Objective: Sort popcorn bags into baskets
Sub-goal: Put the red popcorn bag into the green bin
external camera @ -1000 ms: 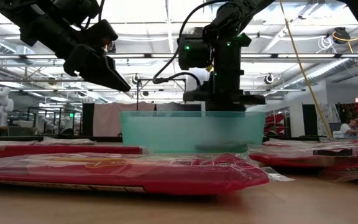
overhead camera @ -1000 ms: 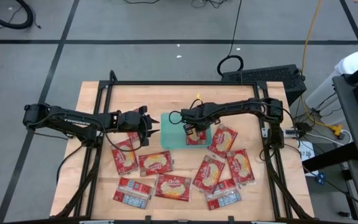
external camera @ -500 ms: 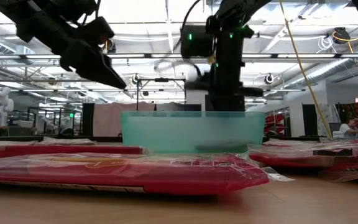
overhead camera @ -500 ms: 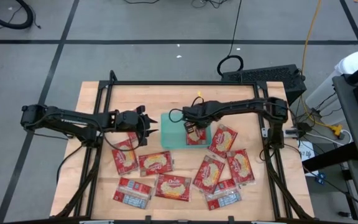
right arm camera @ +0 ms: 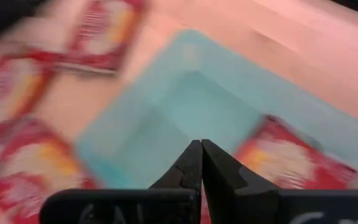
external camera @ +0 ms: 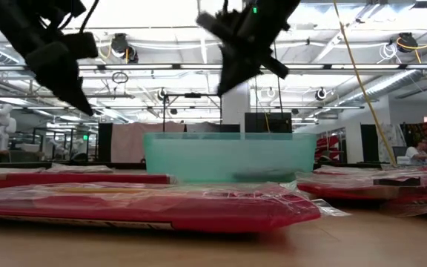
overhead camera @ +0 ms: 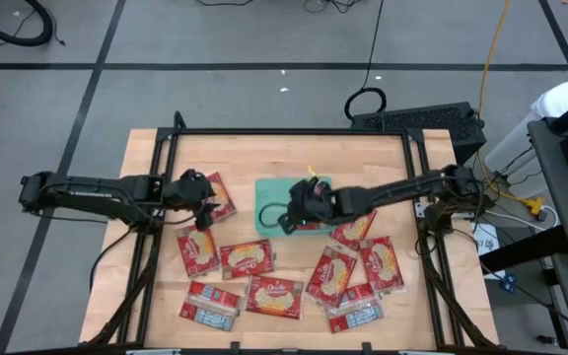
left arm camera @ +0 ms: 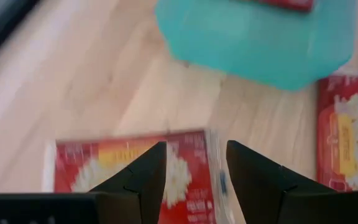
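The teal basket (overhead camera: 269, 195) stands mid-table, and one red popcorn bag (right arm camera: 291, 158) lies flat inside it. Several more popcorn bags (overhead camera: 249, 258) lie flat on the wood in front of it. My right gripper (overhead camera: 289, 215) hangs shut above the basket, tilted down, with nothing between its fingers (right arm camera: 201, 155). My left gripper (overhead camera: 208, 209) is left of the basket, open and raised off the table. Its fingers (left arm camera: 148, 177) stand over a popcorn bag (left arm camera: 129, 171) on the table without touching it.
Popcorn bags crowd the near half of the table, some overlapping at the right (overhead camera: 358, 286). A black frame (overhead camera: 156, 197) borders the table's left and right sides. Bare wood (overhead camera: 235, 153) lies behind the basket.
My right gripper has risen out of the basket, tipped to a slant and stayed shut; the bag stays in the basket. My left gripper has drawn back toward the table's left edge, rolling as it went, and uncovered the bag that now lies below it.
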Controlling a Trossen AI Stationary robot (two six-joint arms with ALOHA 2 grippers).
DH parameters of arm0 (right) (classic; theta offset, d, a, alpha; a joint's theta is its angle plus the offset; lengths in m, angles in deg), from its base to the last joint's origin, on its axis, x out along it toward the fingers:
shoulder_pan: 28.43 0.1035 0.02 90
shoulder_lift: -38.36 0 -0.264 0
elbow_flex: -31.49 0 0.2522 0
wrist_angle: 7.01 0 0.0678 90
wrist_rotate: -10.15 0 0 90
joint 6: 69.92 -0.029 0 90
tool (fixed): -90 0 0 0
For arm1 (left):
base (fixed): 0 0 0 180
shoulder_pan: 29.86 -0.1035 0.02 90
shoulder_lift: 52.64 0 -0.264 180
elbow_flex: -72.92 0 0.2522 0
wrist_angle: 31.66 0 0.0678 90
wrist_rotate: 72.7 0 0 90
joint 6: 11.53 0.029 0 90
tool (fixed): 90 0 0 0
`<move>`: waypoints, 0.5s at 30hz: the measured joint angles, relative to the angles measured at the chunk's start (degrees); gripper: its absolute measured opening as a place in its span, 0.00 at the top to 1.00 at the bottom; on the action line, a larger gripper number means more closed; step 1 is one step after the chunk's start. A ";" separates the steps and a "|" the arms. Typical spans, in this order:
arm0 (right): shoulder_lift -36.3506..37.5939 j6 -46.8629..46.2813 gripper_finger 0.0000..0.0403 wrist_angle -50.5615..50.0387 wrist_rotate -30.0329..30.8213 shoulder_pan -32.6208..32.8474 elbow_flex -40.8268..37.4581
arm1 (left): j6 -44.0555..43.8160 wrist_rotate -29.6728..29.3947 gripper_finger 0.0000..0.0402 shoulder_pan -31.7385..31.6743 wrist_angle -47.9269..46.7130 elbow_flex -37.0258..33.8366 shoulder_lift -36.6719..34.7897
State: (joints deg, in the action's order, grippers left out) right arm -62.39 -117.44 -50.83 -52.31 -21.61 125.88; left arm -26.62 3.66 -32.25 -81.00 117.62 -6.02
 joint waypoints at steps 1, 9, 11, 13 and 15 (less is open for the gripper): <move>0.03 1.13 1.00 2.52 0.16 0.91 -0.52 | -1.67 0.01 0.57 0.20 -0.51 0.00 0.58; 0.07 0.37 1.00 14.39 5.50 7.00 -4.80 | -9.07 0.05 0.57 4.64 -0.84 -0.59 6.96; 0.08 -0.76 1.00 15.01 6.81 8.17 -5.78 | -10.21 0.38 0.57 6.33 0.06 -1.14 8.76; -0.02 -1.08 1.00 16.98 7.52 9.64 -6.96 | -12.31 0.52 0.57 8.49 1.70 -1.44 10.54; -0.01 -0.80 1.00 20.61 8.96 11.38 -8.43 | -13.92 0.55 0.57 11.22 2.91 -1.62 11.92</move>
State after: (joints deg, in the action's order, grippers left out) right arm -62.40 -118.24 -30.22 -43.34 -10.23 117.45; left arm -40.54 4.21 -21.03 -78.09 116.00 5.89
